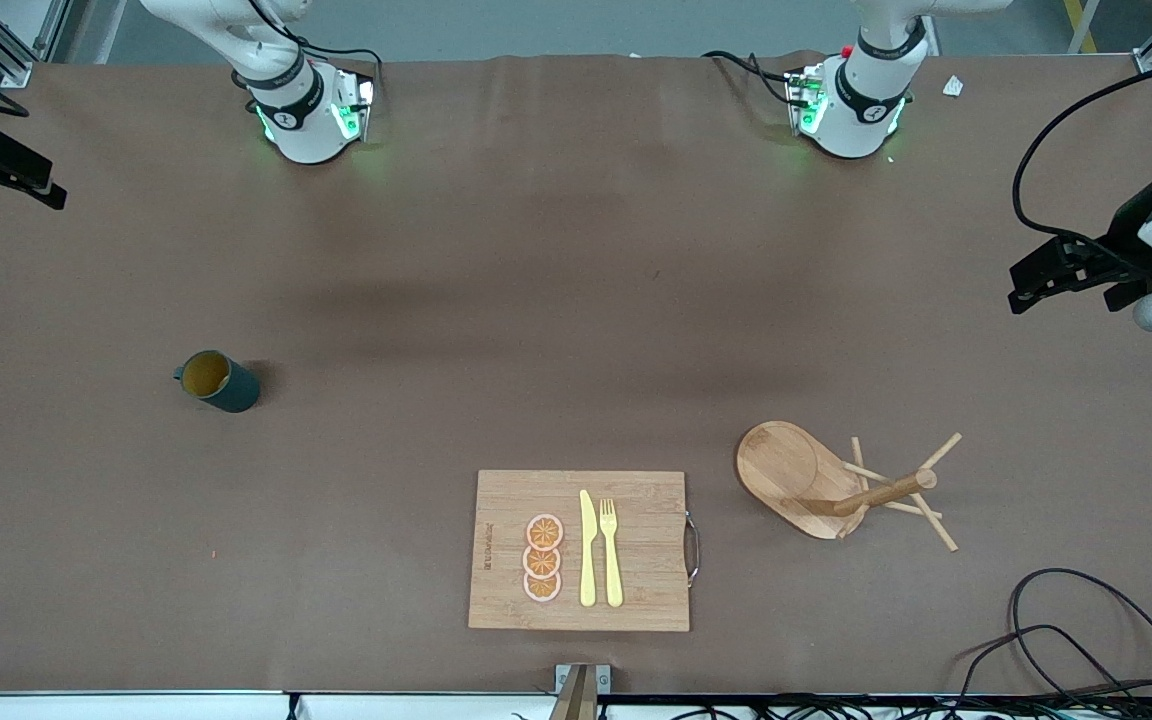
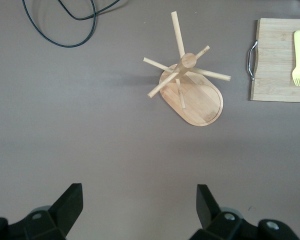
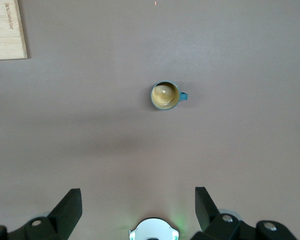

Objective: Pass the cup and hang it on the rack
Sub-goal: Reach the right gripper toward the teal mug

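The dark teal cup [image 1: 219, 381] stands upright on the table toward the right arm's end, its yellowish-brown inside showing. It also shows in the right wrist view [image 3: 165, 95], handle to one side. The wooden rack [image 1: 816, 480] stands on its oval base toward the left arm's end, and it shows from above in the left wrist view [image 2: 190, 82]. My left gripper [image 2: 139, 194] is open and empty, high over bare table at the left arm's end [image 1: 1036, 280]. My right gripper [image 3: 138, 196] is open and empty, high over bare table at the right arm's end [image 1: 21, 180].
A rectangular wooden cutting board [image 1: 636, 590] lies near the front camera, between cup and rack. It carries a yellow knife [image 1: 587, 550], a yellow fork [image 1: 611, 550] and orange slices [image 1: 543, 558]. Black cables [image 1: 1066, 640] lie at the near corner by the rack.
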Controlling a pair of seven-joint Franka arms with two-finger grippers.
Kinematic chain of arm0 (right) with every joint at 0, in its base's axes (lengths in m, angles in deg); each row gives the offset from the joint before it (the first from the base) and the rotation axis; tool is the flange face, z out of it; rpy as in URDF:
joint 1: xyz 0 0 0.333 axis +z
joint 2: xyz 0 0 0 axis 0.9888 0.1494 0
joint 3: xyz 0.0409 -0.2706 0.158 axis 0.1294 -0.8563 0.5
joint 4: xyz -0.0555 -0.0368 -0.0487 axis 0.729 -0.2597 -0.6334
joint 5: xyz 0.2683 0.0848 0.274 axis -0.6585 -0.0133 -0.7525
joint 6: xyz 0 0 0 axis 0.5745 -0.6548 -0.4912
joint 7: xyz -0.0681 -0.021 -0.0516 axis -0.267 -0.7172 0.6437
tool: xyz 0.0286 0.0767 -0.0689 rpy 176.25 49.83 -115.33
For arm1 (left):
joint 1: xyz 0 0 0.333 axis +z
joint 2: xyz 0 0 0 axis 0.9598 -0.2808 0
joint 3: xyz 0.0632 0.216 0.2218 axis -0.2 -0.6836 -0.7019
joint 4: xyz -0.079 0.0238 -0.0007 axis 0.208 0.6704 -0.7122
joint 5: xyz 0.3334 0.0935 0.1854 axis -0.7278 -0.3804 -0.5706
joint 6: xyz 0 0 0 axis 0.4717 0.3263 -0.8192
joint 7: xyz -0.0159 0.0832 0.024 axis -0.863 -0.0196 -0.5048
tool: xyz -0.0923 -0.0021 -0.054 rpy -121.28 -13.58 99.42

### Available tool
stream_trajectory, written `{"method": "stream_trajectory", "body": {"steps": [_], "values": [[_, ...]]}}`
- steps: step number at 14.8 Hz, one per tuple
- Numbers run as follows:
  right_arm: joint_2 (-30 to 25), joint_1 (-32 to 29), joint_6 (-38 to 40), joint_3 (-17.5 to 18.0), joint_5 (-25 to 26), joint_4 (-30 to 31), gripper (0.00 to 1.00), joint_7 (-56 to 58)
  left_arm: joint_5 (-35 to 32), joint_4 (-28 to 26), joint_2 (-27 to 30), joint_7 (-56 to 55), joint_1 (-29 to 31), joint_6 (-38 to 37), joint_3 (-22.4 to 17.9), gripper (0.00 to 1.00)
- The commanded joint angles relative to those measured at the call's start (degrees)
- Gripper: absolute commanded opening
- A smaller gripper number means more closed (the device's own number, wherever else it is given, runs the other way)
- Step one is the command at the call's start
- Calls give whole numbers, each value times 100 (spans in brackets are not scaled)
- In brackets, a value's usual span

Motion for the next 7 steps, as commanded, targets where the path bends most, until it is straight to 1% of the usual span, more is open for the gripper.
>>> {"method": "stream_trajectory", "body": {"steps": [1, 7], "values": [[-129, -3, 15, -6, -64, 108, 100, -64, 97, 45, 1, 52, 7, 5, -18, 100], [-50, 32, 6, 12, -20, 29, 100, -116, 97, 45, 1, 61, 7, 5, -18, 100]]}}
